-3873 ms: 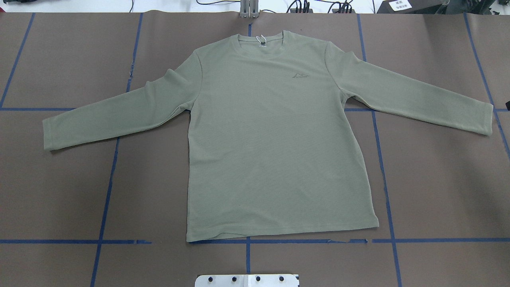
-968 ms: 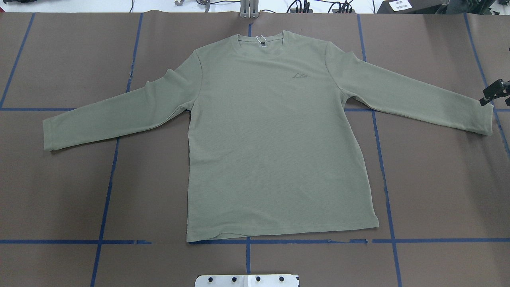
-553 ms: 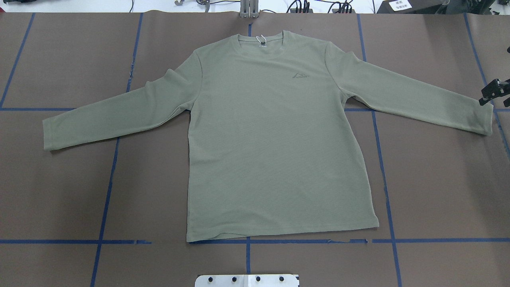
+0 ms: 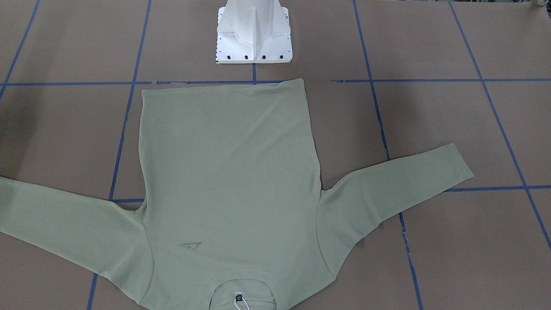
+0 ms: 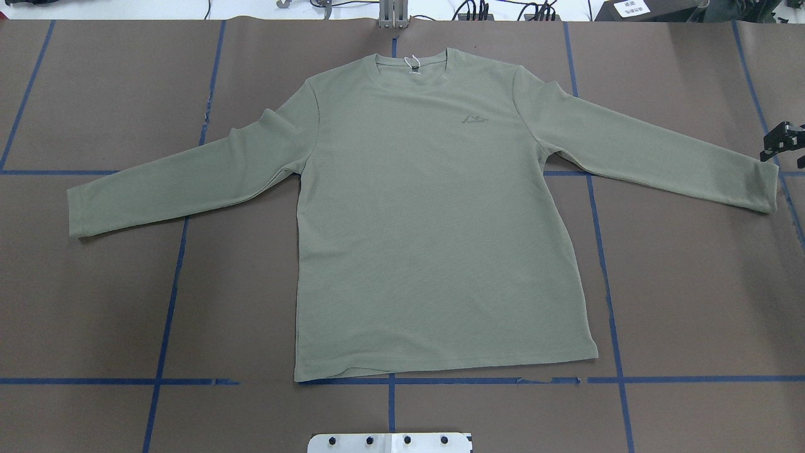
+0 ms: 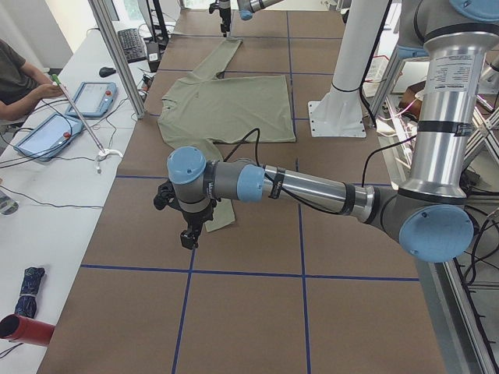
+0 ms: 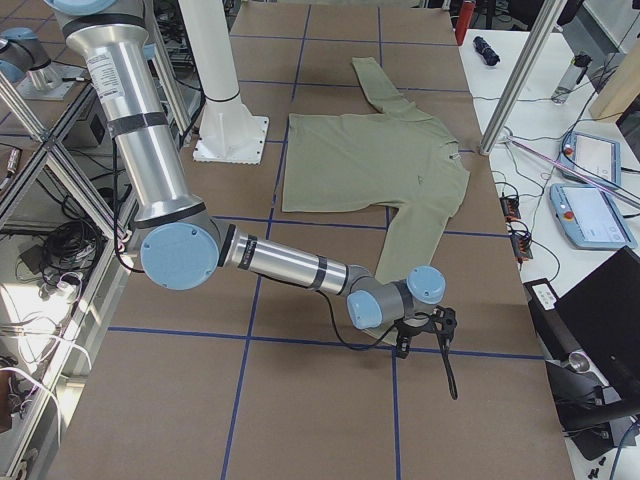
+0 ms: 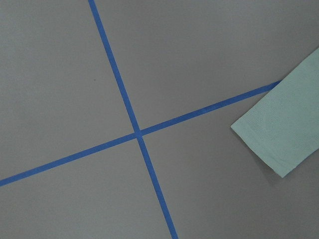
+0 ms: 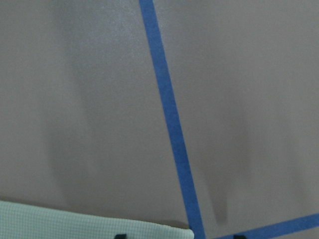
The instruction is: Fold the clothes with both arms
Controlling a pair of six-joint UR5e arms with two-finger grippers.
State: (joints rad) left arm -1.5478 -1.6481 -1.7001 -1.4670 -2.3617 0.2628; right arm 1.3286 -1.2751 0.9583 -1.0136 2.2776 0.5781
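- Green shirt (image 5: 427, 220) lies flat mid-desk (image 5: 692, 302), collar toward the edge away from the robot, sleeves reaching toward both ends
- Right gripper (image 5: 780, 143), fingers spread, sits at the right edge, just beside the right cuff (image 5: 758, 192)
- Left gripper (image 6: 189, 232) hangs near the left cuff (image 6: 222, 216); whether its fingers are apart, I cannot tell

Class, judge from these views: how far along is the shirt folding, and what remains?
Done: nothing. The shirt lies flat and unfolded, sleeves spread. In hand: the right tool hovers beside one cuff and the left tool is near the other; both cuffs lie flat, ungrasped. Left: gripping the sleeves and every fold.
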